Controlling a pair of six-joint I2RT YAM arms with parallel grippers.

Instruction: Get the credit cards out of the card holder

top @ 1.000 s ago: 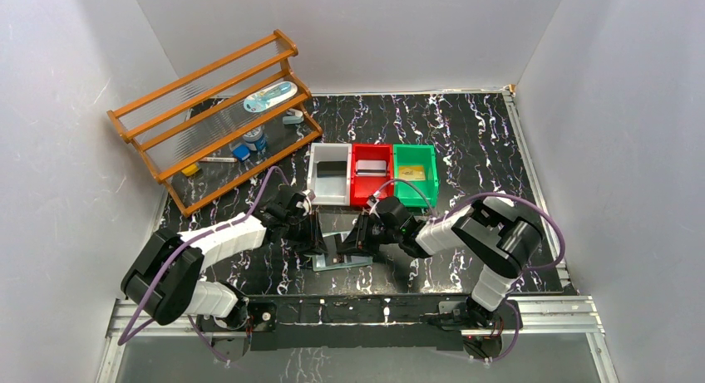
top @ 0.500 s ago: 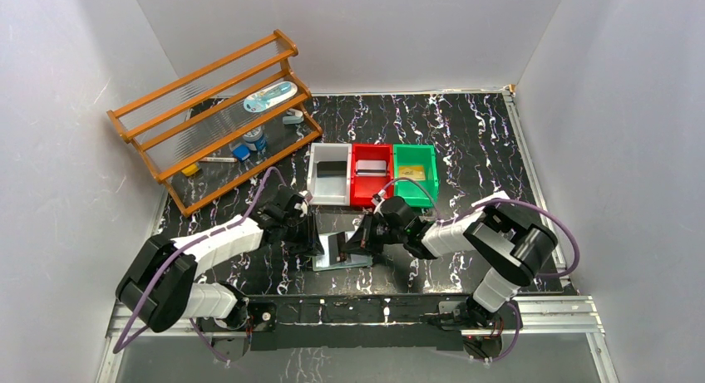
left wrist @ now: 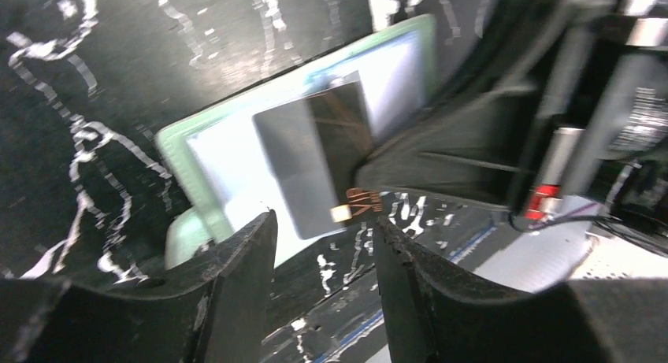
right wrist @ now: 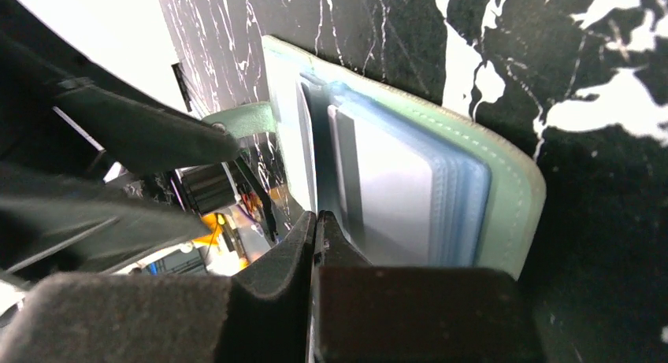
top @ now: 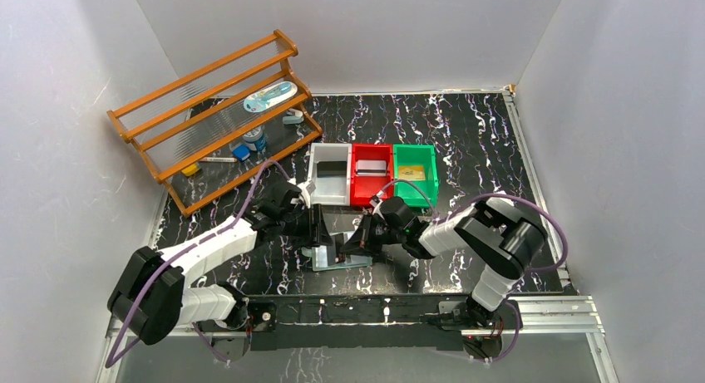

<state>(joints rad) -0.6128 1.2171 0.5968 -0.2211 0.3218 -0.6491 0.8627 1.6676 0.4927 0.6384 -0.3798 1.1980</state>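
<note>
Overhead view of my workspace. A black table [top: 465,134] with white marbled veining fills the middle of the frame. A wooden rack [top: 212,117] stands behind and far to the left of the red bin [top: 356,184], which sits between a white bin [top: 314,179] and a green bin [top: 432,179]. On the near side of the red bin, toward the arm bases, both arms meet over the card holder [top: 337,264], which lies open and flat on the table.

The left end effector [left wrist: 324,221] hovers over the holder, near-left of the red bin, jaws partly open and holding nothing. The right end effector [right wrist: 315,221], directly nearer than the red bin, has its jaws pressed together. Its tips sit against the edge of a dark credit card [left wrist: 315,158] lying askew across the holder's clear pockets [right wrist: 457,198]. Whether the card's edge is truly pinched, I cannot tell.

I judge the step to be drawing this card out. To do it well, I would pull along the pocket's opening, low and slow. I would also press the left jaws onto the holder's bare cover so it does not drag along.

The rack is slatted orange-brown wood. The bins are glossy moulded plastic. The holder is a soft grey-green cover with a stitched, rounded edge. Its pockets are thin shiny film, layered like pages and probably slippery. The card is thin, stiff and mirror-dark, with a little orange print at one corner.
</note>
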